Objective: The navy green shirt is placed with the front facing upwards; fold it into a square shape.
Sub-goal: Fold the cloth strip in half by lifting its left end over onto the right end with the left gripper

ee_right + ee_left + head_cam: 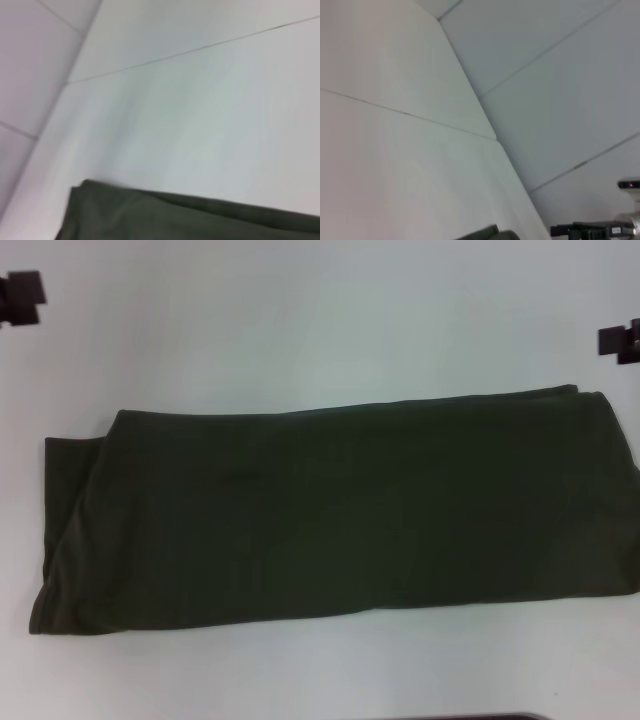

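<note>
At the far left edge of the head view, the left gripper point(20, 298) shows only as a dark blocky piece hanging over the table point(300, 320), well apart from the cloth. Its mate, the right gripper point(620, 342), is a similar dark piece at the far right edge, above the shirt's far right corner but not touching it. Too little of either shows to tell whether they are spread or closed.

Between them lies the navy green shirt point(330, 525), folded into a long band that runs left to right across the middle of the table and off the right edge of the view. Its cloth is dull, soft dark olive with faint creases. The far edge is a straight fold; the left end is uneven, with a lower layer sticking out beyond the top one. No lettering shows on the upper face.

The table is smooth, matte white.

The right wrist view shows a corner of the shirt point(165, 217) on the white top, and pale wall panels with thin seams beyond. The left wrist view shows mostly those panels, a sliver of green cloth point(482, 234), and some dark hardware point(590, 231) that cannot be identified.
</note>
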